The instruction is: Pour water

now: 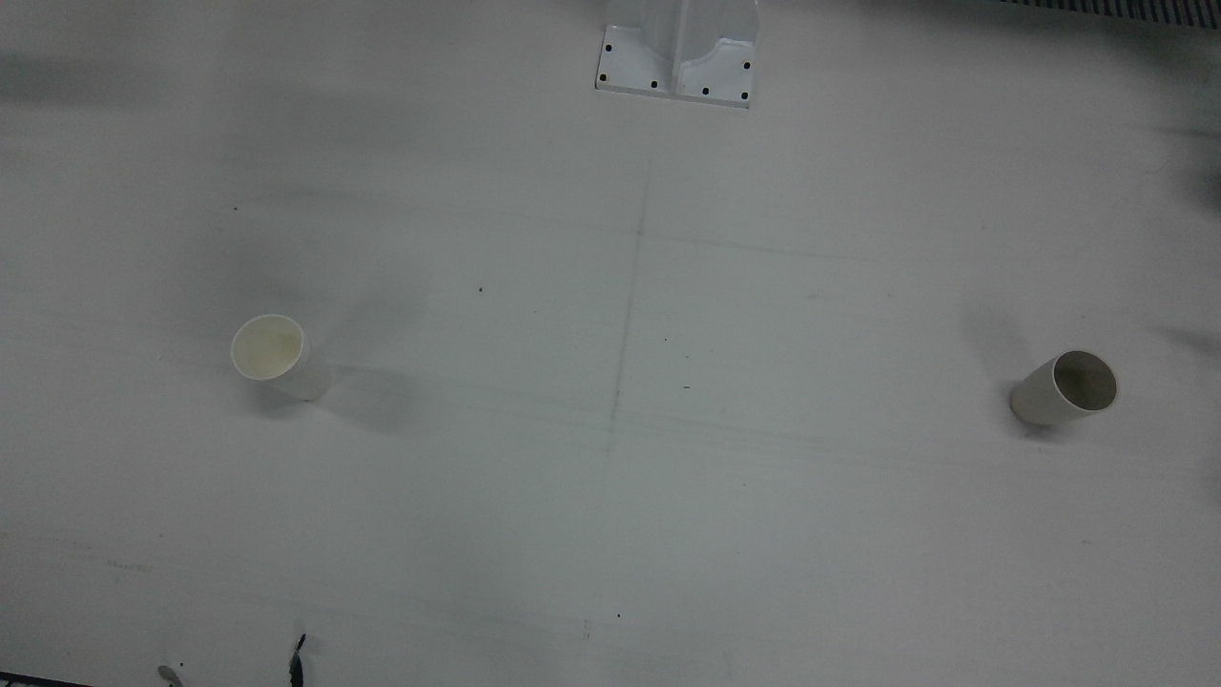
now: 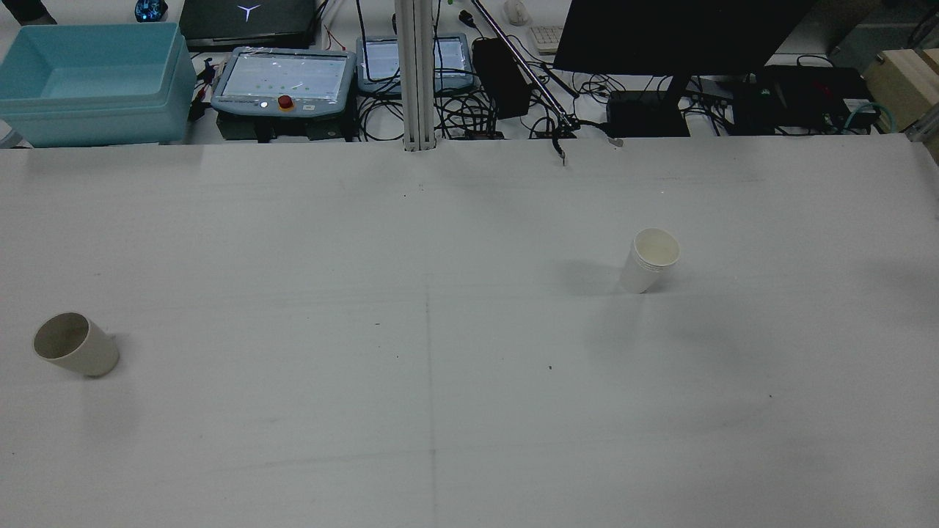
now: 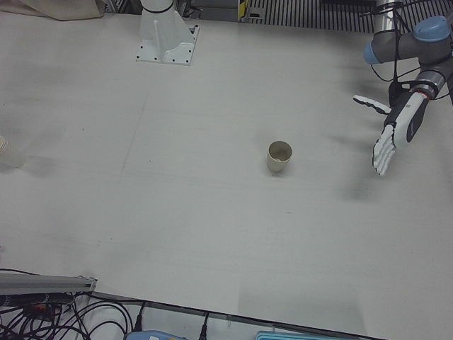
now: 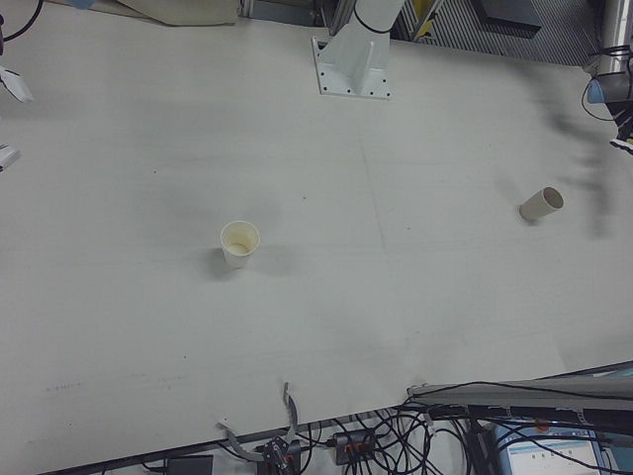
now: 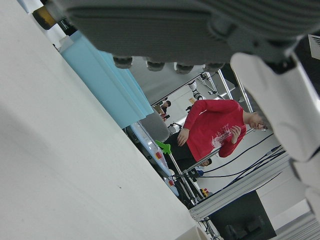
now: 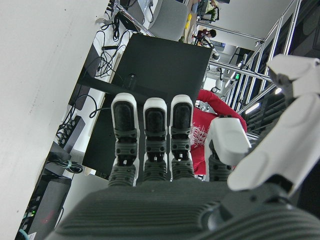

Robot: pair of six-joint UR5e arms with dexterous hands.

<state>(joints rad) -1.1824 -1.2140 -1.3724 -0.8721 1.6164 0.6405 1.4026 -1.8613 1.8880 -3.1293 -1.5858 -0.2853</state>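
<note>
Filling the lower part of the right hand view, our right hand (image 6: 165,165) sits closest to the lens, its fingers (image 6: 156,131) bent inward side by side and parted from the thumb, holding nothing. Behind them in that frame we see a dark monitor (image 6: 150,80) and cables along the far edge of the table (image 6: 35,75).

Going left to right across the front view, we find a white paper cup (image 1: 277,355) at middle left, standing upright on the table (image 1: 610,477) with a pale yellowish inside. At top centre sits a white pedestal base (image 1: 677,57) with bolt holes. At middle right stands a second, greyer cup (image 1: 1064,388), also upright, well apart from the first. We cannot tell whether either cup holds water.

In the left-front view the grey cup (image 3: 279,156) stands near the centre of the frame, and our left hand (image 3: 395,134) hangs at the upper right, above the table and well apart from the cup, fingers straight and spread, palm empty.

In the rear view the grey cup (image 2: 75,344) sits at lower left and the white cup (image 2: 648,260) right of centre; a light blue bin (image 2: 92,81) stands at upper left beyond the table.
</note>
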